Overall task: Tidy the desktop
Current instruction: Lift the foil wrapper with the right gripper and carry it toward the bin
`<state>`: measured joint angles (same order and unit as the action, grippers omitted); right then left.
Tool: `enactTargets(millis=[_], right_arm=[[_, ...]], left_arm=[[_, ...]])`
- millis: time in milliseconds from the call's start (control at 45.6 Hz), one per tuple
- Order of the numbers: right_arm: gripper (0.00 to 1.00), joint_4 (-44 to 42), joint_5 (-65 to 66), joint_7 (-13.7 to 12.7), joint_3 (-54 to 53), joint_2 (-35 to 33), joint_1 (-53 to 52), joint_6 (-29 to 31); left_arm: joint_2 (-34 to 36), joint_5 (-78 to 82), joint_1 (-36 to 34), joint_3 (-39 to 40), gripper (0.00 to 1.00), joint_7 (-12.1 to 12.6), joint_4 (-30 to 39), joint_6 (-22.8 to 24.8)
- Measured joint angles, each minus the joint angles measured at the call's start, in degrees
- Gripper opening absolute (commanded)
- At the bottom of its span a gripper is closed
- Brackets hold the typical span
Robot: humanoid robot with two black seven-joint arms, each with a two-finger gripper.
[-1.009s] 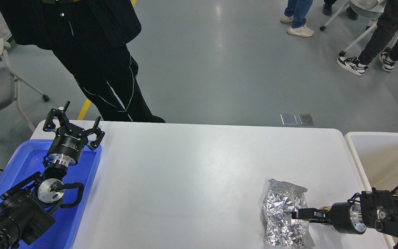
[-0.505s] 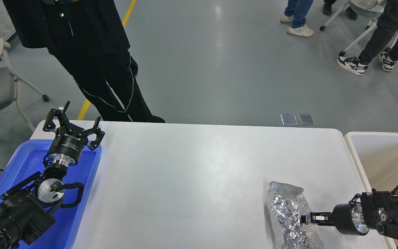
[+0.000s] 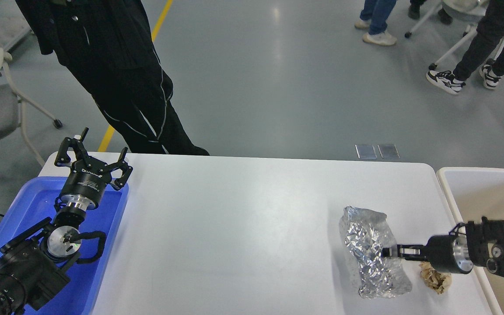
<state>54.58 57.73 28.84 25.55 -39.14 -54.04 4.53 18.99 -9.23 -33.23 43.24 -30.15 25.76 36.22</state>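
Left arm comes up from the bench's near-left corner, its left gripper (image 3: 92, 154) raised at the far-left corner, fingers spread wide. Right arm reaches in low from the right edge, right gripper (image 3: 387, 252) pointing left, fingers pinched close together.

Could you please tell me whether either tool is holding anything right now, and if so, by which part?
The right tool pinches the crumpled silver foil bag at its right edge, about mid-height. The left tool is open above the blue plastic tray, holding nothing.
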Motion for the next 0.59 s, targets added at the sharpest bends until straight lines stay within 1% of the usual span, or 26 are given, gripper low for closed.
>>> enactTargets(millis=[176,351,592], right_arm=[[0.00,5.5,-0.2,0.1,-0.7,-5.4,-6.3,1.1],[0.00,11.0,-0.3,0.2,-3.1,-11.2,-12.7,3.8],[0.00,14.2,-2.5,0.2,-7.4,-16.9,-21.1,11.1]], left_arm=[[0.0,0.0,0.0,0.0,1.00,0.0,0.0,0.0],[0.0,0.0,0.0,0.0,1.00,0.0,0.0,0.0],[0.0,0.0,0.0,0.0,1.00,0.0,0.0,0.0]])
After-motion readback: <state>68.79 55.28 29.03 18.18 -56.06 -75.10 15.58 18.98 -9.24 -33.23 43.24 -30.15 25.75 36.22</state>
